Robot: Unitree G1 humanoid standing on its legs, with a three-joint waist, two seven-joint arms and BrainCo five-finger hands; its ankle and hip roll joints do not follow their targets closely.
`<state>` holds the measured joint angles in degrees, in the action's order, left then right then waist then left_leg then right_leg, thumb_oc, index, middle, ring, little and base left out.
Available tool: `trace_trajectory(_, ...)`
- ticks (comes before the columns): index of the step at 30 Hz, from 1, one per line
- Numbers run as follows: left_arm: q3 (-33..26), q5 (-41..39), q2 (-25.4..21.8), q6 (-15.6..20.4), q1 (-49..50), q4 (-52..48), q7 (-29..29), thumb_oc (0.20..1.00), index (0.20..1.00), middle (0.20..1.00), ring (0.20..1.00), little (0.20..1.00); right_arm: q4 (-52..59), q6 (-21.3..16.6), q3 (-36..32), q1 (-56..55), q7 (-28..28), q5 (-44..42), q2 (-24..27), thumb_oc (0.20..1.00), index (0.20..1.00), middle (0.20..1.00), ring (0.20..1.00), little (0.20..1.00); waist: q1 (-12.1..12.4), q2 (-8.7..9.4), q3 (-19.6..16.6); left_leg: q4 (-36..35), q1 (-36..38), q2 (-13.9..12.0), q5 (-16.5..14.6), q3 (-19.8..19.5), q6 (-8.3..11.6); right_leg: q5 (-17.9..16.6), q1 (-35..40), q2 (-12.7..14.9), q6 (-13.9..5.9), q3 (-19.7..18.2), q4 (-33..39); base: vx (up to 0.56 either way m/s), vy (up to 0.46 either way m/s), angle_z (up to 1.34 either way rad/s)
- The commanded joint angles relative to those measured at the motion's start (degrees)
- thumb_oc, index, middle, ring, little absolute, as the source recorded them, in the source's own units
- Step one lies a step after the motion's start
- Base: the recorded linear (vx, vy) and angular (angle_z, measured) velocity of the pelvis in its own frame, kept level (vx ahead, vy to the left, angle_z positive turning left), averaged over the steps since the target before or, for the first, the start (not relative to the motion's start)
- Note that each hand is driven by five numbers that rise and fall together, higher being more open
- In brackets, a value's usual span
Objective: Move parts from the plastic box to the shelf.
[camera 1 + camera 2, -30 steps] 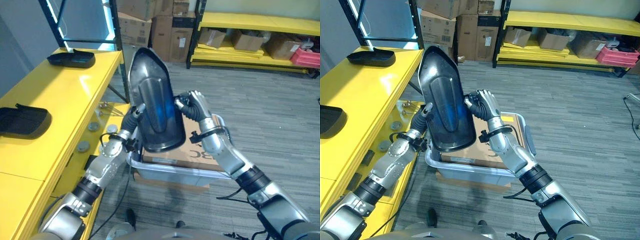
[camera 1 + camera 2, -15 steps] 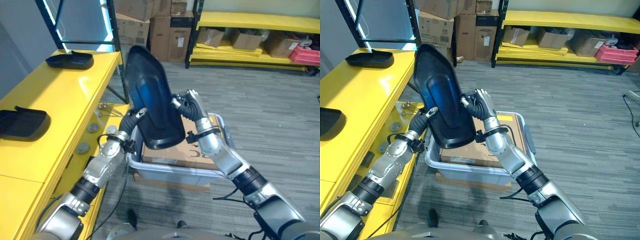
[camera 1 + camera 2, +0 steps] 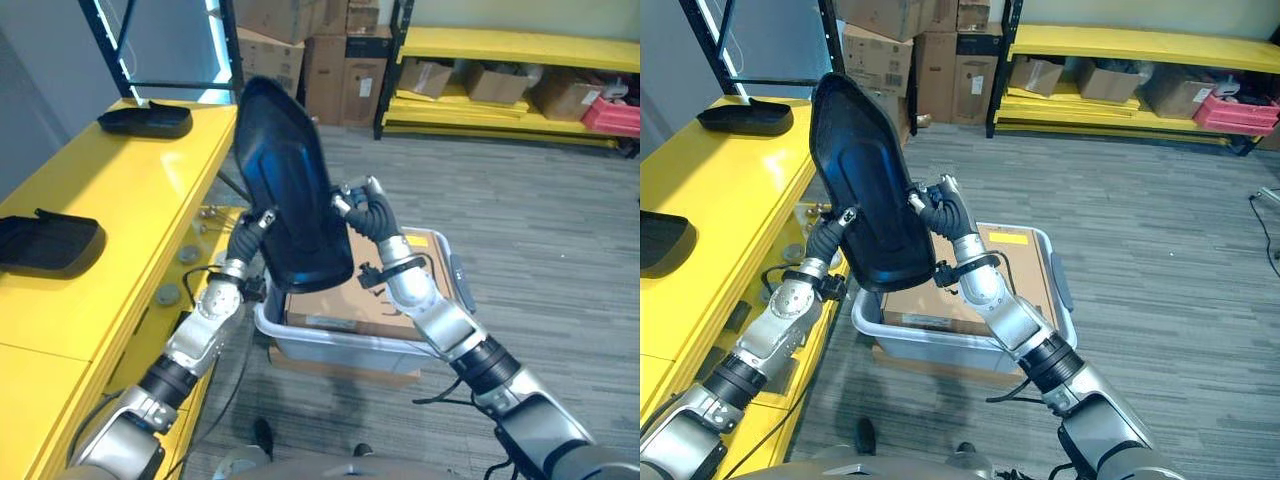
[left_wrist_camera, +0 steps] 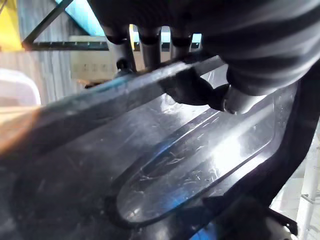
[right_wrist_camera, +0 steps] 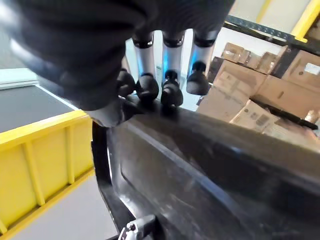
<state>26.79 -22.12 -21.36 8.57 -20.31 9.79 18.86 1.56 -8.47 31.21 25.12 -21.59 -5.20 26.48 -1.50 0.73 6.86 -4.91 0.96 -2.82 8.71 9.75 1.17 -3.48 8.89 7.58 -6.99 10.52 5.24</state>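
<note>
While both hands are pinching its edges, the big black plastic part (image 3: 290, 190) is hanging upright above the grey plastic box (image 3: 940, 345) | left hand (image 3: 247, 235) gripping its left rim | right hand (image 3: 362, 208) gripping the right | yellow shelf (image 3: 120, 210) just beside, already carrying two similar black parts (image 3: 45, 242)

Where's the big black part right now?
The black part is up in the air between the left hand and right hand, above the plastic box and beside the yellow shelf on the robot's left.
</note>
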Motion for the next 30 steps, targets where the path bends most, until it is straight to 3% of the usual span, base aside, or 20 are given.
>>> trace_trajectory(1,3.1,8.0,3.5,9.9,-10.5,-5.9,2.5,0.2,0.2,0.2,0.2,0.2,8.1,-7.5,5.0,-0.1,8.0,-7.6,-6.2,1.0,1.0,1.0,1.0,1.0,1.1,0.92,1.1,-0.1,6.8,-2.1,-12.6,-0.7,1.45,5.1,-0.3,0.3,0.45,2.6,-0.2,0.0,0.0,0.0)
trace_trajectory(8,-5.4,18.8,-2.9,15.2,0.2,-7.9,9.9,0.2,0.2,0.2,0.2,0.2,13.2,-12.4,-10.7,-17.6,5.9,-11.0,-1.9,1.0,1.0,1.0,1.0,1.0,-0.3,0.83,1.6,-0.1,7.0,-2.0,-12.7,-0.3,1.23,5.0,-0.3,0.5,0.05,2.3,-0.2,0.0,-0.002,0.01)
trace_trajectory(13,-13.3,26.9,-7.5,17.6,6.8,-11.0,14.2,0.2,0.2,0.2,0.2,0.2,8.7,-12.0,-20.2,-27.5,10.4,-14.0,-1.1,1.0,1.0,1.0,1.0,1.0,-1.9,0.69,2.0,-0.1,7.3,-2.1,-12.7,0.5,1.27,5.1,-0.3,0.7,-0.25,2.1,-0.2,-0.01,0.003,-0.01)
trace_trajectory(16,-17.8,28.0,-10.4,19.6,10.3,-12.6,15.8,0.2,0.2,0.2,0.2,0.2,-0.5,-10.6,-23.8,-33.0,15.2,-19.8,-1.2,1.0,1.0,1.0,1.0,1.0,-2.3,0.84,2.0,-0.1,7.3,-2.0,-12.7,0.7,1.45,5.2,-0.2,0.9,-0.45,2.5,-0.2,-0.02,0.013,-0.05)
trace_trajectory(19,-21.0,25.3,-11.8,22.6,12.3,-14.5,14.8,0.2,0.2,0.2,0.2,0.2,-14.9,-5.2,-23.9,-35.3,18.7,-21.2,-2.6,1.0,1.0,1.0,1.0,1.0,-1.6,1.08,2.0,-0.1,7.1,-1.6,-12.8,0.2,1.58,5.4,0.1,1.3,-0.59,3.2,-0.2,0.0,0.0,0.0)
trace_trajectory(20,-22.1,23.4,-11.5,22.9,12.9,-16.6,12.9,0.2,0.2,0.2,0.2,0.2,-22.7,-4.3,-23.5,-35.6,21.0,-20.7,-3.8,1.0,1.0,1.0,1.0,1.0,-0.8,1.14,2.0,-0.1,7.0,-1.3,-12.9,-0.4,1.58,5.2,0.2,1.6,-0.68,3.7,-0.2,-0.01,0.015,0.05)
trace_trajectory(23,-23.3,20.8,-10.8,23.0,13.9,-19.1,10.1,0.2,0.2,0.2,0.2,0.2,-30.5,-2.0,-22.5,-35.2,23.2,-20.0,-4.8,1.0,1.0,1.0,1.0,1.0,0.4,1.2,2.3,-0.1,6.8,-0.8,-13.0,-1.2,1.57,5.2,0.7,2.0,-0.71,4.5,-0.2,0.0,-0.01,0.15)
trace_trajectory(24,-24.0,18.8,-10.2,22.5,14.3,-21.8,6.4,0.2,0.2,0.2,0.2,0.2,-42.1,1.5,-20.9,-33.6,26.5,-17.2,-6.1,1.0,1.0,1.0,1.0,1.0,2.6,1.11,2.9,-0.1,6.7,-0.1,-13.2,-3.8,1.24,5.9,2.1,2.0,-0.34,5.5,-0.9,0.0,-0.039,0.2)
trace_trajectory(26,-24.1,17.6,-9.8,23.0,14.2,-22.5,4.2,0.2,0.2,0.2,0.2,0.2,-46.4,2.6,-20.3,-32.8,27.8,-16.3,-6.6,1.0,1.0,1.0,1.0,1.0,3.4,0.92,3.1,-0.1,6.3,0.2,-12.9,-5.3,1.04,6.7,2.1,1.9,0.07,5.3,-2.2,0.01,-0.063,0.45)
trace_trajectory(27,-23.9,18.1,-9.5,22.4,13.5,-23.6,2.6,0.2,0.2,0.2,0.2,0.2,-51.5,5.2,-19.6,-31.5,28.1,-15.9,-7.6,1.0,1.0,1.0,1.0,1.0,4.3,0.59,3.2,-0.1,5.2,0.6,-12.0,-7.9,0.9,7.6,1.8,1.2,0.76,4.6,-3.6,0.05,-0.14,0.68)
trace_trajectory(28,-22.5,15.3,-9.4,23.1,11.8,-23.5,-0.7,0.2,0.2,0.2,0.2,0.2,-56.4,6.9,-19.6,-31.3,28.9,-18.6,-8.2,1.0,1.0,1.0,1.0,1.0,3.9,0.36,3.6,-0.1,5.0,1.8,-11.9,-12.7,0.32,9.0,1.4,-1.0,2.23,0.6,-4.6,0.04,-0.14,0.94)
trace_trajectory(30,-21.5,14.9,-9.2,23.2,10.4,-23.5,-1.5,0.2,0.2,0.2,0.2,0.2,-59.7,8.6,-19.4,-30.9,29.6,-19.9,-8.5,1.0,1.0,1.0,1.0,1.0,2.9,0.19,4.0,-0.1,4.4,2.5,-11.1,-16.2,0.04,9.6,0.9,-2.8,3.47,-1.7,-5.3,0.01,-0.139,1.72)
